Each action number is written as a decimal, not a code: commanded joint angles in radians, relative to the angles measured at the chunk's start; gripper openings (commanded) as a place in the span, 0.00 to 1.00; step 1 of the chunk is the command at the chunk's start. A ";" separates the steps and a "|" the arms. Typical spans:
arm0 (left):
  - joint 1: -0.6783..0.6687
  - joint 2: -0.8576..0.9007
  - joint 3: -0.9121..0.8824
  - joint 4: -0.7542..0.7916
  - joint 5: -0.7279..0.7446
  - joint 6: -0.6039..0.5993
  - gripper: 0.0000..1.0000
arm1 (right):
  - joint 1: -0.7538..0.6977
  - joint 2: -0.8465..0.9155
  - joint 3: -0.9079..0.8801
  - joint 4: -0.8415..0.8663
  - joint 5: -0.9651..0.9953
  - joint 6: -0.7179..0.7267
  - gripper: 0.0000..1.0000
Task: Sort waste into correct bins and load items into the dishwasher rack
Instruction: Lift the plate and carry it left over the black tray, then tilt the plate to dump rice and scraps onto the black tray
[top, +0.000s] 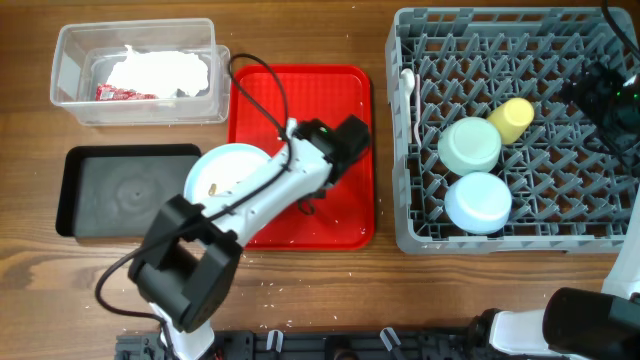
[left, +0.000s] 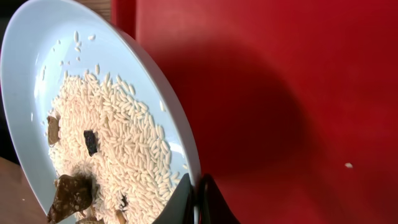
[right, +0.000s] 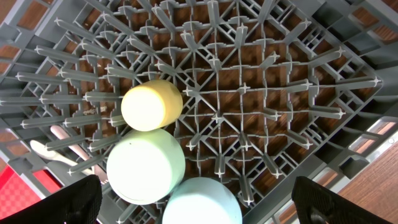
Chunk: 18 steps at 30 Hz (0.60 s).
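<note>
My left gripper (left: 198, 202) is shut on the rim of the pale blue plate (left: 37, 56), which is tilted over the red tray (left: 280, 93). White rice and brown food scraps (left: 112, 149) lie on the plate. In the overhead view the plate (top: 222, 172) sits between the black tray (top: 110, 195) and the red tray, with the left gripper (top: 300, 165) at its right edge. My right gripper (right: 199, 205) is open above the dishwasher rack (right: 261, 93), over the mint-green bowl (right: 146, 165), light blue bowl (right: 202, 202) and yellow cup (right: 151, 104).
The clear tub (top: 70, 60) at the back left holds white napkins (top: 160, 70) and a red wrapper (top: 125, 93). White plastic cutlery (top: 410, 100) lies along the rack's left side. Crumbs dot the red tray (top: 340, 100). The left arm's cable loops over it.
</note>
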 joint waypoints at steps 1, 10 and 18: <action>0.079 -0.089 0.013 0.012 -0.050 0.085 0.04 | -0.001 -0.002 -0.005 0.002 -0.013 -0.010 1.00; 0.366 -0.136 0.013 0.159 0.048 0.247 0.04 | -0.001 -0.002 -0.005 0.003 -0.013 -0.011 1.00; 0.549 -0.136 0.013 0.235 0.126 0.290 0.04 | -0.001 -0.002 -0.005 0.003 -0.013 -0.011 1.00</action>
